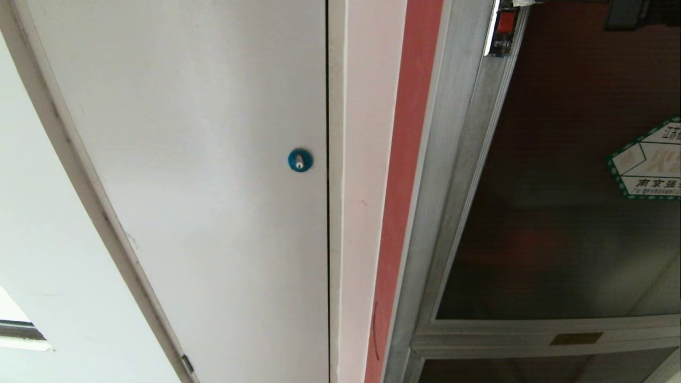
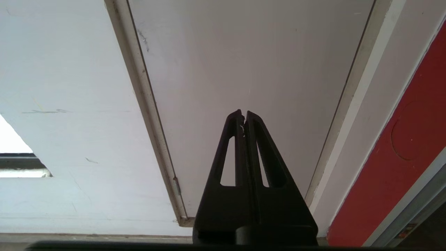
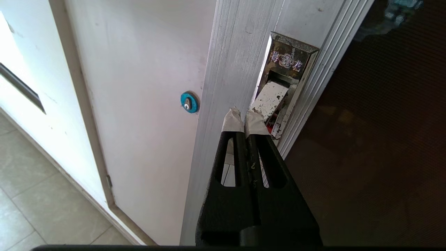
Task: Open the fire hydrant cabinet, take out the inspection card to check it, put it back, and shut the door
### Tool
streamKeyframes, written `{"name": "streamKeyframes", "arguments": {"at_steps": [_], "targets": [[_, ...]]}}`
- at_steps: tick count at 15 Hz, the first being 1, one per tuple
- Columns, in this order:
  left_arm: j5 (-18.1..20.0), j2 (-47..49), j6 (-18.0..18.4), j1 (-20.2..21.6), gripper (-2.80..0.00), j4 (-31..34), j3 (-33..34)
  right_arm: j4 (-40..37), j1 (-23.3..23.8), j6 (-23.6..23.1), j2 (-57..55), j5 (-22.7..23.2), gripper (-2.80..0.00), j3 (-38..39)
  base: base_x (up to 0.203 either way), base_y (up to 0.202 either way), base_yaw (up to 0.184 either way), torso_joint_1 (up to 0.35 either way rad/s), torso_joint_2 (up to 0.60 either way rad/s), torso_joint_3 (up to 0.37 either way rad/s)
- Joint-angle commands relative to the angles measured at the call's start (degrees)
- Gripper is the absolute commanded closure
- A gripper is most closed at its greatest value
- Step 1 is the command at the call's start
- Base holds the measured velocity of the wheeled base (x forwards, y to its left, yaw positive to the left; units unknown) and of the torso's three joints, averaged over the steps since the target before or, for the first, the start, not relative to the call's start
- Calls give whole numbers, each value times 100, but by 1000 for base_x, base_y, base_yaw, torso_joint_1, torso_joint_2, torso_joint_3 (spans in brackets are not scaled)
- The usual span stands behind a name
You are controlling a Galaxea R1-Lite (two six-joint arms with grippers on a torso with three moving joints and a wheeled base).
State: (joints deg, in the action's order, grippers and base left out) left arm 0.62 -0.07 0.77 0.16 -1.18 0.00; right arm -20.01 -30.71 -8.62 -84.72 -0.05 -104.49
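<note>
Right hand (image 3: 244, 116), fingers closed on nothing, at the latch (image 3: 275, 104) of the door (image 1: 558, 213), apparently shut; inspection card unseen; left hand (image 2: 243, 116) closed, parked

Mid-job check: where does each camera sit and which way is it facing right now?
Head: on the robot's head, facing the plain white door and tinted-glass cabinet door; part of the right gripper shows at the top right.
Left wrist: behind the shut left gripper, facing the white door.
Right wrist: behind the shut right gripper, tips at the recessed metal latch.
Head and right wrist share the blue round lock.
</note>
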Motion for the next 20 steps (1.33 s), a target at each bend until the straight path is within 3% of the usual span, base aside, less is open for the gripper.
{"name": "streamKeyframes", "arguments": {"at_steps": [1, 20], "targets": [[8, -1, 2, 2, 0, -5, 44, -12, 74, 0, 9, 5, 0, 7, 0, 0, 0, 0, 0, 0], [-1, -1, 2, 2, 0, -5, 44, 6, 241, 36, -264, 13, 0, 95, 0, 0, 0, 0, 0, 0]]}}
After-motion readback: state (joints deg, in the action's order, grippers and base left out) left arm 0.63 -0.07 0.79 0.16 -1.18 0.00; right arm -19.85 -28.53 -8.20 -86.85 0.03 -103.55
